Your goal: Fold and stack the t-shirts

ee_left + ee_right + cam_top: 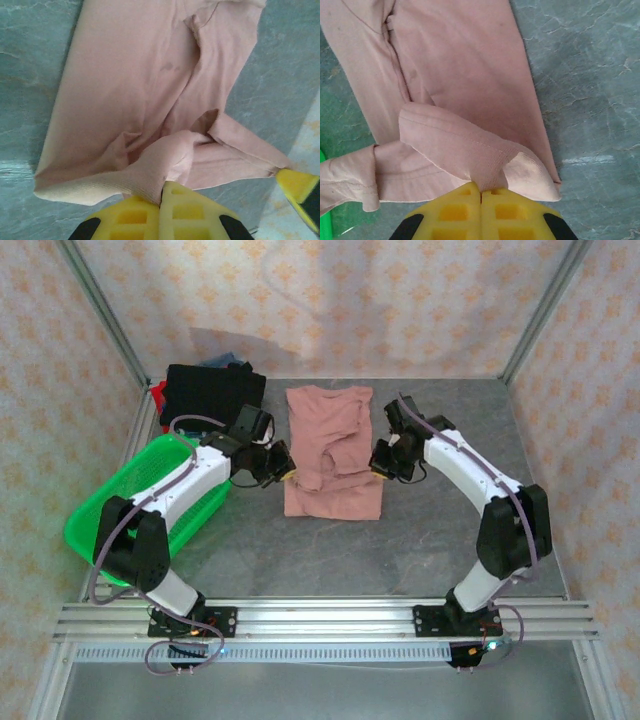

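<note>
Mostly buried under the black shirt (213, 390) — red shirt (156, 390) and blue shirt (222, 362), mere slivers. Pink shirt (140, 85) cropped at the top edge in both wrist views.

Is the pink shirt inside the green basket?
No, the pink shirt lies on the grey table, and the green basket sits apart from it at the left.

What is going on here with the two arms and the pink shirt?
A pink t-shirt is being folded on the grey table. The left pincer is shut on cloth at the shirt's left edge, the right pincer on cloth at its right edge. A folded black shirt lies at the far left corner, beyond a green basket.
</note>
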`<act>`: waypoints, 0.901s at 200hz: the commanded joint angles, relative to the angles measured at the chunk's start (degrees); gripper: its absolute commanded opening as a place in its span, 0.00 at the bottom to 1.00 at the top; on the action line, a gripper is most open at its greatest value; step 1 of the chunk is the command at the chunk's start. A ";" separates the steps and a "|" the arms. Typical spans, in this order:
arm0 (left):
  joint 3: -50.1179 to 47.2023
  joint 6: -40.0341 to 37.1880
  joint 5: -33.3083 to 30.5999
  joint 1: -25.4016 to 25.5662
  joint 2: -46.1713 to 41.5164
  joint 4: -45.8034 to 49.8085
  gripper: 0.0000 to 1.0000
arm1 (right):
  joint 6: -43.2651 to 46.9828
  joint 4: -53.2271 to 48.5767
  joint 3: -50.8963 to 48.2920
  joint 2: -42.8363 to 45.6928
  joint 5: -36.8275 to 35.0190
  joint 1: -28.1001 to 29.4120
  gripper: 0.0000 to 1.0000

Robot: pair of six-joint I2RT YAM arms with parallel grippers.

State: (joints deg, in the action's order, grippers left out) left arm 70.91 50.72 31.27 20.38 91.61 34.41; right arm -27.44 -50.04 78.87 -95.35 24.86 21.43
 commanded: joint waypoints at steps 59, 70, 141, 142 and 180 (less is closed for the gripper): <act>14.55 -9.23 0.61 -4.15 13.49 6.22 0.00 | 9.16 -5.30 17.13 -15.53 -2.19 -1.88 0.00; 15.57 -9.47 0.51 -4.45 14.72 6.28 0.00 | 9.31 -5.33 18.48 -17.05 -1.98 -1.99 0.00; 22.11 -10.56 0.36 -4.89 24.96 5.95 0.00 | 10.35 -6.64 25.97 -25.31 -3.15 -2.63 0.00; 22.18 -10.56 0.37 -4.90 25.03 5.98 0.00 | 10.37 -6.64 26.07 -25.41 -3.20 -2.67 0.00; 26.61 -9.61 0.70 -5.17 29.68 5.75 0.00 | 10.10 -6.99 30.70 -29.72 -3.01 -3.24 0.00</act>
State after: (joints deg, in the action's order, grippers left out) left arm 93.67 41.67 31.55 15.99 119.66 39.35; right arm -18.11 -55.27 105.47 -122.43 23.35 18.90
